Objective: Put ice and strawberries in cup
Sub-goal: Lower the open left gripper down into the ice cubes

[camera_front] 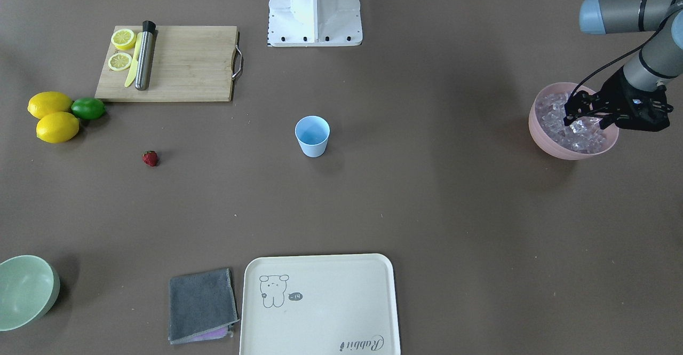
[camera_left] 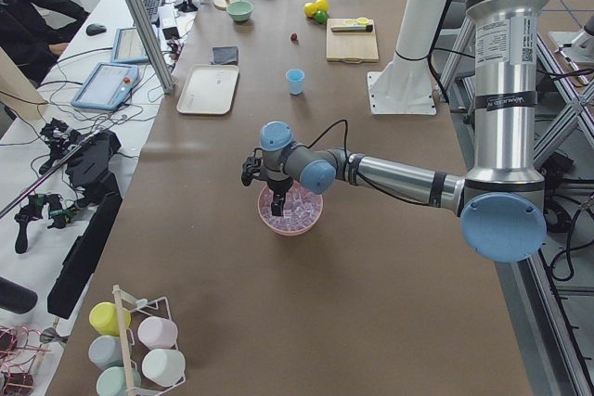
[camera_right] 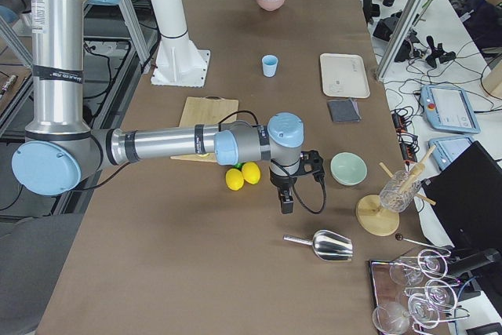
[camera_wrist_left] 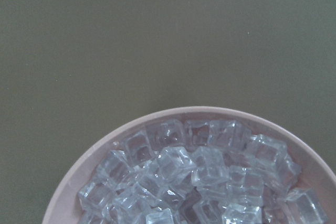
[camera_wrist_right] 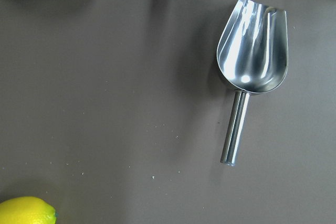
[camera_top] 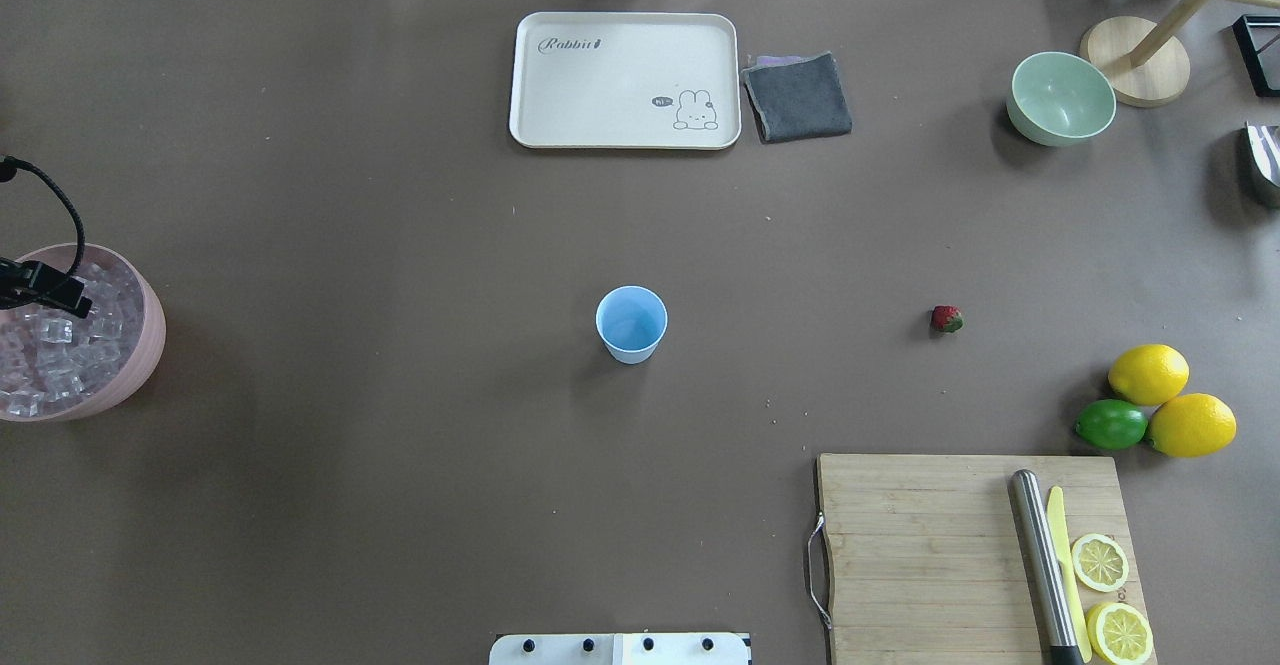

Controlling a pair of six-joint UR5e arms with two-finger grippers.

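The table (camera_front: 427, 211) is big and brown, and my things are spread out on it. The blue cup (camera_front: 312, 135) stands up in the middle, all by itself. I see nothing inside it.

The ice (camera_front: 584, 136) is a heap of little clear cubes in a pink bowl (camera_front: 555, 149), far out on my left side. My left pincer (camera_front: 586, 119) is right over that bowl, low down by the cubes. Its two fingers are spread apart. I cannot tell if they touch the ice.

The red strawberry (camera_front: 150, 158) lies on the table on my right side, well away from the cup. Past it sit two yellow lemons (camera_front: 50, 115) and a green lime (camera_front: 88, 108), all pressed together. Just beside them is a wooden board (camera_front: 187, 64) with two lemon halves, a yellow knife and a metal stick on it.

My right pincer (camera_right: 286, 203) hangs over the table past the lemons, near a pale green bowl (camera_right: 348, 168) and a shiny scoop (camera_wrist_right: 252, 72). It only shows small from the side, so I cannot tell if it is spread or squeezed.

On the far side from me are a cream tray (camera_front: 320, 301) and a folded grey cloth (camera_front: 201, 304).
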